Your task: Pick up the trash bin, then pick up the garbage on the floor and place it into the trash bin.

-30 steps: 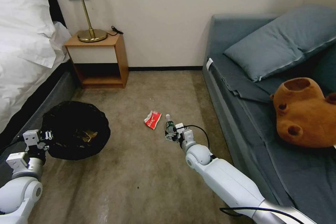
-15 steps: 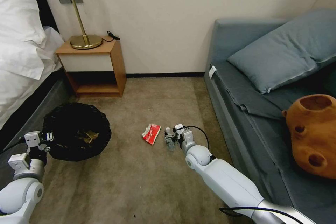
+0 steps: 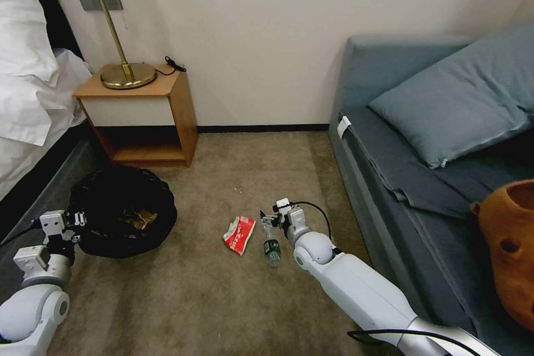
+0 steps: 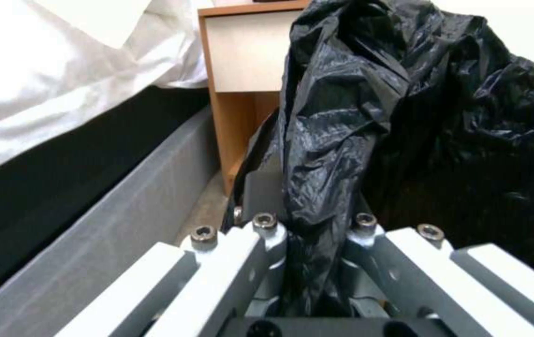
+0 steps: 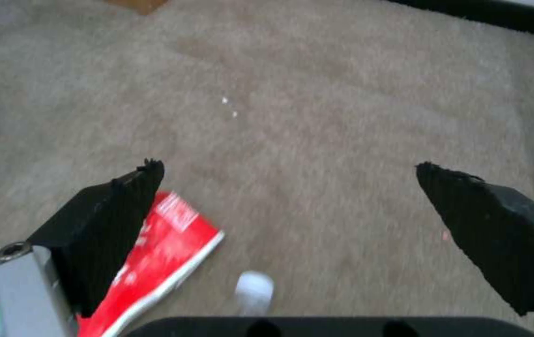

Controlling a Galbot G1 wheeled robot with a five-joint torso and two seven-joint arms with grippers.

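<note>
The trash bin [image 3: 122,211], lined with a crinkly black bag [image 4: 435,117], is at the left near the bed, with brown garbage [image 3: 139,218] inside it. My left gripper [image 3: 75,218] is shut on the bag's rim, and the plastic is pinched between its fingers [image 4: 267,243]. On the carpet lie a red-and-white packet [image 3: 239,235] and a small clear bottle [image 3: 271,247] with a green label. My right gripper [image 3: 268,221] hovers open just beyond the bottle's cap [image 5: 254,290]. The red packet [image 5: 154,252] lies beside one of its fingers [image 5: 117,206].
A wooden nightstand [image 3: 139,117] with a brass lamp [image 3: 119,72] stands against the far wall. The bed [image 3: 28,94] lines the left side. A grey sofa [image 3: 389,189] with a pillow [image 3: 461,100] and a brown plush bear [image 3: 509,250] lines the right. Carpet lies between them.
The whole picture has slid as the camera moved. Against the floor, my right gripper has gone forward from beside the bottle to just past its cap. Bottle and packet lie as before.
</note>
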